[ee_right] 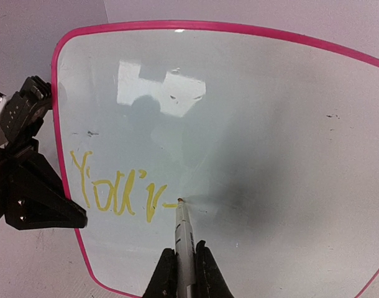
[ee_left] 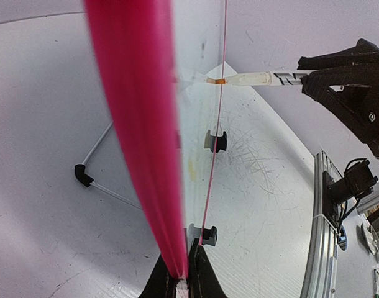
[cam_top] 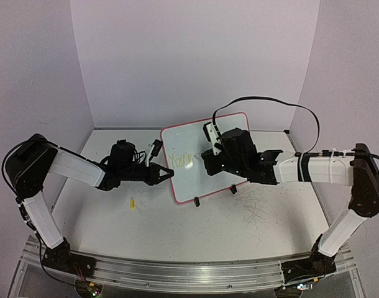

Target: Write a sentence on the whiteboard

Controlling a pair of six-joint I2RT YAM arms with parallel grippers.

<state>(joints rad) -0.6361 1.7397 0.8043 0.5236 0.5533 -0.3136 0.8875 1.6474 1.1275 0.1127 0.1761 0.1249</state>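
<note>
Overhead, plus wrist close-ups sharing whiteboard (ee_right: 270, 124)

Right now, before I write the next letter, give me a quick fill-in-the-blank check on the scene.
The left jaws are shut on the ___ rim of the glossy white rectangular whiteboard.
The handwritten letters on it are ___.
The thin white marker pen, tip on the board, sits in the ___ jaws.
Missing: pink; yellow; right.

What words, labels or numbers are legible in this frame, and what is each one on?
"You'r", then a short stroke: pale-yellow handwriting on the whiteboard.
Black print on the marker barrel: too blurred to read.
No other text is readable in any view.
</note>
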